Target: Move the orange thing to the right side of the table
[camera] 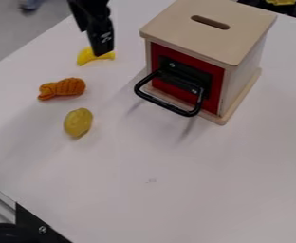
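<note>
Wooden box (176, 28) as landmark, sides as viewed. Gripper (102, 46) left of box, can't tell if open or closed. Orange thing (63, 88) lies left of box, well apart. Yellow curved piece (86, 57) left of box; yellow oval piece (78, 122) lower left of box.

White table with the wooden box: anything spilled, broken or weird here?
Nothing looks spilled or broken; the wooden box stands upright. The one small oddity is a faint smudge on the otherwise plain tabletop, nearer the camera than the box. I can't tell what left it.
</note>
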Available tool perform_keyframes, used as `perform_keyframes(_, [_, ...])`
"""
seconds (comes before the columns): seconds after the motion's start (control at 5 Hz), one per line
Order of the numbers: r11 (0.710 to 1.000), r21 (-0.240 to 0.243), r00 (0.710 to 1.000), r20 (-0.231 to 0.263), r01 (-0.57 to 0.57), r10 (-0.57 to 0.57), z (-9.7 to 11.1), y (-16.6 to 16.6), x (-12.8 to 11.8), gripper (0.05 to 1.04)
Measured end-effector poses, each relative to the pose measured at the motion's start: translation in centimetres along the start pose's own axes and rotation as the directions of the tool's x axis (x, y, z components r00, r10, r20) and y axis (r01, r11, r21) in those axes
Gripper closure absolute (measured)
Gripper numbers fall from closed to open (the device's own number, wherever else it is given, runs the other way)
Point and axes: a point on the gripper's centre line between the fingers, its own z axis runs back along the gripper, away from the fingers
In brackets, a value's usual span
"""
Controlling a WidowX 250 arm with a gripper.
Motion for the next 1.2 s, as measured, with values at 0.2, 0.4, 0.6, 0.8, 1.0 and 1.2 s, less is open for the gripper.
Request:
perform_keyframes(0.2, [1.0, 0.012, 0.997, -0.073, 0.014, -0.013, -3.0, 1.4, -2.6, 0.084])
perform_keyframes(0.4, [1.0, 0.013, 0.994, -0.113, 0.009, -0.008, -5.3, 2.3, -4.1, 0.084])
perform_keyframes(0.6, [0.999, 0.035, 0.99, -0.138, -0.002, 0.007, -7.2, 3.1, -4.9, 0.085])
perform_keyframes(0.8, [0.999, 0.042, 0.986, -0.164, -0.01, 0.017, -8.9, 3.2, -5.3, 0.085])
perform_keyframes(1.0, [0.999, 0.031, 0.99, -0.137, -0.029, 0.033, -9.9, 3.5, -4.6, 0.084])
perform_keyframes(1.2, [0.999, 0.01, 0.988, -0.148, -0.03, 0.032, -11.0, 3.4, -4.7, 0.118])
